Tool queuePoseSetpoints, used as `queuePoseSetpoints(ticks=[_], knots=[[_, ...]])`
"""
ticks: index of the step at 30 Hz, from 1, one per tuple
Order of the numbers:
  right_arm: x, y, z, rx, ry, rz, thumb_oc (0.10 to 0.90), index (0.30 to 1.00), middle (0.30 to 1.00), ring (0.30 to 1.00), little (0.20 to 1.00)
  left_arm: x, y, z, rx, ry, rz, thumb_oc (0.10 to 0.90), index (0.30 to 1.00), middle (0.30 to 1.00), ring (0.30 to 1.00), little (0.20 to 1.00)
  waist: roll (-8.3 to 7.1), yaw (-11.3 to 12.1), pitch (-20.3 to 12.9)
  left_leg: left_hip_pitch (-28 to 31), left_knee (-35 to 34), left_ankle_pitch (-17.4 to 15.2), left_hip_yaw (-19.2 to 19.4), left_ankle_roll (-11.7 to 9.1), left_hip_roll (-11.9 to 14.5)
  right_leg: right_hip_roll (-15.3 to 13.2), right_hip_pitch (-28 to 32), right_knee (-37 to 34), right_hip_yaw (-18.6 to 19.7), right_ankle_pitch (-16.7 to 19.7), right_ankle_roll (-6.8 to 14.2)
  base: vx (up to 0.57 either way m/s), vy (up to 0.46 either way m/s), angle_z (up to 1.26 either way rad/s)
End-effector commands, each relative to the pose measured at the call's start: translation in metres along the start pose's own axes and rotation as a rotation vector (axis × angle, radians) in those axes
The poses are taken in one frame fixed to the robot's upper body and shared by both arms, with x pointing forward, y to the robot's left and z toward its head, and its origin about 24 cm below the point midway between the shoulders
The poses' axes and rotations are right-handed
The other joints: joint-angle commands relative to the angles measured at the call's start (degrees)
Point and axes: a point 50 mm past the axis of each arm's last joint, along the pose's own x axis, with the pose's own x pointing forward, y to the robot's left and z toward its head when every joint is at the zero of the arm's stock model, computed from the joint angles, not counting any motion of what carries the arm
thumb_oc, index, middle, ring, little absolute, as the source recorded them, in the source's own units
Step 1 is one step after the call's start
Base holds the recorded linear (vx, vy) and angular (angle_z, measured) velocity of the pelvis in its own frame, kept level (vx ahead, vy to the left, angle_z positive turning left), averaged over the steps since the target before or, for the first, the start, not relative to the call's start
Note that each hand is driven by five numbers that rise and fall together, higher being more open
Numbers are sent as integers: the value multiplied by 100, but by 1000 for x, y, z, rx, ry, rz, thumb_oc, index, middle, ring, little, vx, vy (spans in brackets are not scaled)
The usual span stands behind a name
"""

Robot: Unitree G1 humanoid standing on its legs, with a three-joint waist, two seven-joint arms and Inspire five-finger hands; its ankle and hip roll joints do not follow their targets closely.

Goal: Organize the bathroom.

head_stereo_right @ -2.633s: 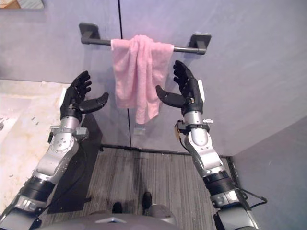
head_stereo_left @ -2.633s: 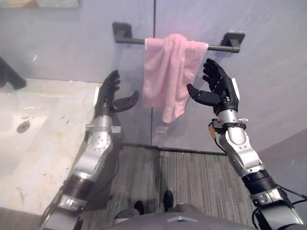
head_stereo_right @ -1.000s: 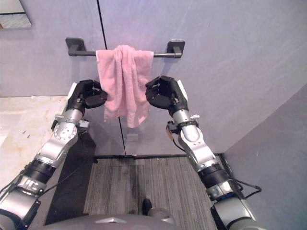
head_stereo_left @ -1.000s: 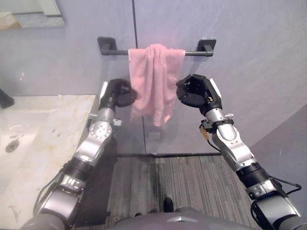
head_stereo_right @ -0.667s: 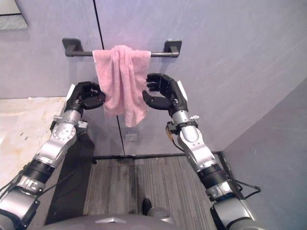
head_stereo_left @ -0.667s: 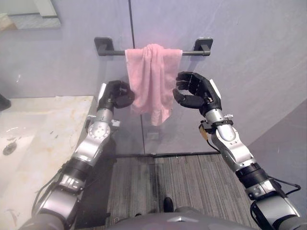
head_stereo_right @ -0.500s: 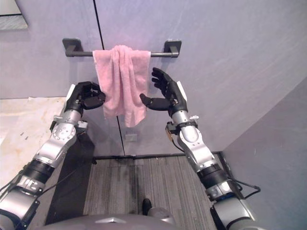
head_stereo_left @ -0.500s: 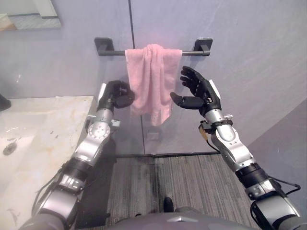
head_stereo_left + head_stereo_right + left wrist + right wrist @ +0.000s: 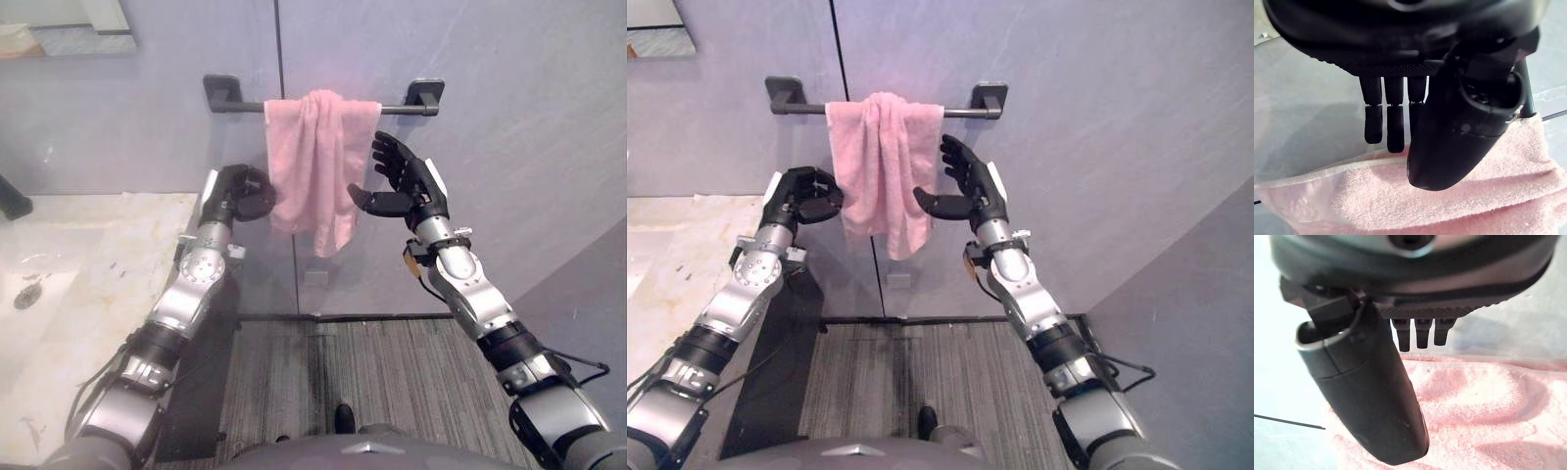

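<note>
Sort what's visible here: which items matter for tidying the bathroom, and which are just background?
Part of the job:
pink terry towel bunched over the black wall-mounted towel bar
left hand, curled beside the towel
right hand, open beside it

Background:
pale stained stone sink counter
grey striped floor mat

A smooth grey panelled wall (image 9: 509, 117) is seen ahead, split by a thin dark vertical seam (image 9: 279, 49). A pale marbled stone countertop (image 9: 108, 264) lies at the left, with a white basin and its round drain (image 9: 26, 297). Grey ribbed floor matting (image 9: 392, 367) is laid below.
</note>
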Motion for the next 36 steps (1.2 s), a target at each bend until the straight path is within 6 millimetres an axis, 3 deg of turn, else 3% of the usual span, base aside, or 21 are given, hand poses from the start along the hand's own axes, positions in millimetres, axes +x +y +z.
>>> queuePoseSetpoints(ticks=[1, 6, 7, 8, 9, 10, 11, 20, 21, 22, 24, 25, 36], knots=[[32, -8, 51, 42, -220, -51, 800, 900, 900, 900, 900, 31, 7, 56, 35, -248, 15, 400, 300, 300, 300, 300, 20, 63, -580, -185, 2, -292, -21, 129, -212, -97, 374, 50, -400, -631, 372, 10, -6, 4], [40, -17, 58, 40, -230, -107, 800, 900, 900, 900, 900, 33, 5, 60, 33, -255, 2, 400, 300, 300, 300, 300, 14, 122, -576, -211, 2, -282, -54, 119, -208, -97, 370, 57, -448, -638, 361, 0, 0, 0], [40, -18, 58, 47, -233, -115, 762, 844, 844, 844, 844, 32, 5, 60, 35, -255, 2, 400, 300, 300, 300, 300, 15, 123, -569, -210, 2, -284, -55, 123, -207, -96, 374, 58, -444, -642, 357, 0, 0, 0], [38, -21, 57, 47, -237, -133, 541, 512, 512, 512, 512, 31, 5, 59, 37, -253, 1, 400, 300, 300, 300, 300, 17, 126, -563, -210, 2, -286, -68, 127, -209, -99, 372, 64, -445, -643, 358, 0, 0, 0], [38, -21, 57, 45, -237, -136, 515, 472, 472, 472, 472, 31, 5, 59, 38, -253, 1, 400, 300, 300, 300, 300, 17, 126, -563, -209, 2, -286, -69, 127, -208, -99, 373, 65, -446, -643, 359, 0, 0, 0], [37, -21, 57, 42, -240, -143, 428, 342, 342, 342, 342, 31, 6, 58, 39, -251, 3, 400, 300, 300, 300, 300, 18, 124, -560, -204, 2, -288, -68, 127, -208, -101, 376, 64, -446, -642, 361, 0, 0, 0], [36, -21, 57, 44, -243, -146, 400, 300, 300, 300, 300, 31, 7, 58, 39, -250, 6, 400, 300, 300, 300, 300, 19, 116, -559, -200, 2, -295, -64, 130, -209, -98, 380, 62, -436, -647, 361, 0, 0, 0], [18, -18, 42, 51, -239, -138, 400, 300, 300, 300, 300, 29, 16, 55, 33, -250, 60, 403, 305, 305, 305, 305, 60, -1, -541, -173, 2, -292, 35, 137, -201, -99, 360, 82, -365, -641, 376, 0, 0, 0], [16, -16, 39, 48, -229, -127, 400, 300, 300, 300, 300, 30, 18, 55, 29, -249, 85, 527, 491, 491, 491, 491, 65, -25, -545, -166, 2, -285, 51, 134, -203, -99, 356, 84, -358, -633, 383, 0, 0, 0], [15, -15, 39, 48, -228, -125, 400, 300, 300, 300, 300, 30, 18, 55, 31, -253, 91, 527, 491, 491, 491, 491, 66, -30, -545, -165, 2, -283, 53, 133, -204, -99, 355, 85, -357, -632, 384, 0, 0, 0], [15, -14, 37, 46, -220, -115, 400, 300, 300, 300, 300, 32, 20, 58, 30, -262, 110, 775, 862, 862, 862, 862, 83, -45, -536, -167, 2, -268, 67, 122, -198, -108, 348, 93, -362, -634, 382, 0, 0, 0], [14, -13, 36, 43, -217, -110, 400, 300, 300, 300, 300, 33, 17, 61, 28, -269, 108, 800, 900, 900, 900, 900, 88, -51, -522, -165, 2, -263, 59, 122, -203, -108, 349, 99, -361, -640, 379, 0, 0, 0], [10, -19, 33, 34, -213, -107, 400, 300, 300, 300, 300, 41, -5, 78, -8, -292, 35, 800, 900, 900, 900, 900, 24, -82, -489, -213, 2, -264, 17, 143, -219, -127, 328, 70, -373, -618, 411, 0, 0, 0]])
